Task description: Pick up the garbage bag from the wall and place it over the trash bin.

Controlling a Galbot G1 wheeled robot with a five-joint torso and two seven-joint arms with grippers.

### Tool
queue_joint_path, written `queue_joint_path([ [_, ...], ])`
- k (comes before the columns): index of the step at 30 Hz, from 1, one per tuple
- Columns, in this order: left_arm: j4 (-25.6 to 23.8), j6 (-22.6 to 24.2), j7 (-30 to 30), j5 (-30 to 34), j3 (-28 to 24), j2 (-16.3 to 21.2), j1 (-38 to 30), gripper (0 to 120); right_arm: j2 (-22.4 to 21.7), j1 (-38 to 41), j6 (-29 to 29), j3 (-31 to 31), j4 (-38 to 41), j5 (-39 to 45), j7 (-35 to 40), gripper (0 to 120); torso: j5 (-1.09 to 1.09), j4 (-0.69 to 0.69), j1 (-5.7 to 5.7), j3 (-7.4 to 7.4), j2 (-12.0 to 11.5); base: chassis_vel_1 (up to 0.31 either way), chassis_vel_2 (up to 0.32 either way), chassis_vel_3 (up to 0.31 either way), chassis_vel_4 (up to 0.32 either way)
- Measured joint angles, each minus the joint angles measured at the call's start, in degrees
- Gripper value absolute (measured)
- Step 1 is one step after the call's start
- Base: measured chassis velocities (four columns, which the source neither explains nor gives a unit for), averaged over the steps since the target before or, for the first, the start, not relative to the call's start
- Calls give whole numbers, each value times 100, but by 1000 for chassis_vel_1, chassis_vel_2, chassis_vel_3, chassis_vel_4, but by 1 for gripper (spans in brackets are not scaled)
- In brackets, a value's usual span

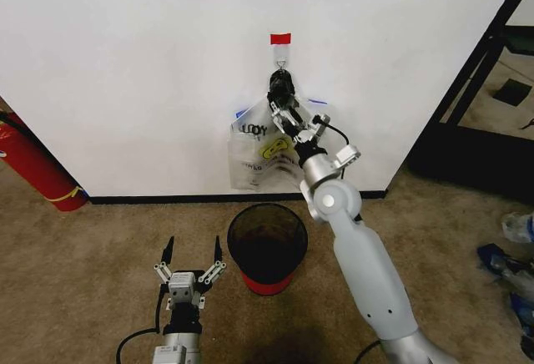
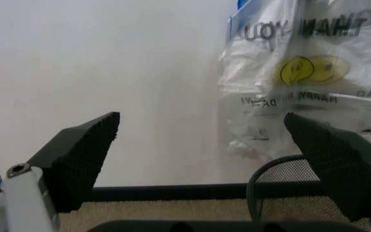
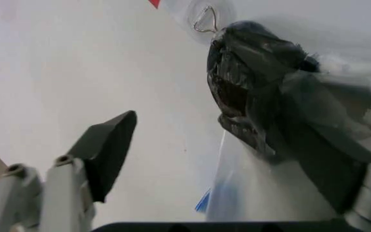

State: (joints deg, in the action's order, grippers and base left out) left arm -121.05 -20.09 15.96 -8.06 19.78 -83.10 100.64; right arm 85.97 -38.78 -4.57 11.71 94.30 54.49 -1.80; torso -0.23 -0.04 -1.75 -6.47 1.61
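**Right claw reaches the bags hanging on the wall, bin waits below**

The trash bin (image 1: pixel 268 247), a round black wire-mesh basket with a red base, stands on the carpet directly below the raised right claw (image 1: pixel 288 118); its inside looks dark and what it holds cannot be told. The garbage bag (image 1: pixel 254 157) hangs flat against the white wall (image 1: pixel 133 63), just beside and below the right claw, among matching bags bunched under a black knot (image 3: pixel 250 72) that hangs from a wire hook (image 3: pixel 205 21). A red tape strip (image 1: pixel 280 38) sits on the wall just above the hook. The bag is thin, clear and crinkled, with blue trim at the handle edge, a yellow smiley print and black lettering seen through the plastic: "THANK YOU" across the top and "HAPPY" lower down; finer print cannot be read. The right claw's fingers (image 3: pixel 108 150) stand apart, one on each side of the knot, not closed on it. The left claw (image 1: pixel 191 269) hangs low over the carpet beside the bin, its jaws spread wide and holding nothing. A red fire extinguisher (image 1: pixel 33 168) leans at the wall, well away from the left claw.
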Motion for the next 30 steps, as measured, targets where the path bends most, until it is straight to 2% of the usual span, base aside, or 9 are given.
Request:
queue_joint_path([
  [4, -18, -2, -2, 11, -2, -3, -3, 100, 30, 22, -86, 41, -20, 58, 135, 67, 0, -1, 0, 0, 0, 0, 0, 0, 0],
  [6, -19, -5, -3, 16, -2, 2, -2, 100, 37, 22, -95, 53, -25, 74, 167, 65, 0, -1, 0, 0, 0, 0, 0, 0, 0],
  [9, -33, -13, -3, 27, 1, 19, -2, 100, 40, -6, -115, 71, -13, 113, 225, 51, 1, -1, 0, 0, 0, 0, 0, 0, 0],
  [10, -35, -13, -4, 28, 2, 20, -2, 100, 39, -13, -116, 70, -4, 113, 228, 51, 1, -1, 0, 0, 0, 0, 0, 0, 0],
  [12, -46, -14, -8, 34, 2, 23, -8, 100, 28, -20, -122, 60, 27, 127, 257, 39, 1, -1, 0, 0, 0, 0, 0, 0, 0],
  [16, -53, -15, -14, 36, -2, 23, -13, 100, 5, -18, -123, 57, 46, 154, 281, 30, 1, -1, 0, 0, 0, 0, 0, 0, 0],
  [19, -82, -16, -21, 39, -3, 17, -6, 100, -13, -41, -123, 72, 98, 182, 302, 15, 1, -1, 0, 0, 0, 0, 0, 0, 0],
  [24, -108, -11, -33, 55, -4, 49, -9, 100, -38, -59, -121, 105, 119, 190, 319, 0, 1, -1, 0, 0, 0, 0, 0, 0, 0],
  [30, -108, 6, -41, 66, -14, 52, -26, 100, -70, -60, -117, 145, 135, 203, 359, 0, 1, -1, 0, 0, 0, 0, 0, 0, 0],
])
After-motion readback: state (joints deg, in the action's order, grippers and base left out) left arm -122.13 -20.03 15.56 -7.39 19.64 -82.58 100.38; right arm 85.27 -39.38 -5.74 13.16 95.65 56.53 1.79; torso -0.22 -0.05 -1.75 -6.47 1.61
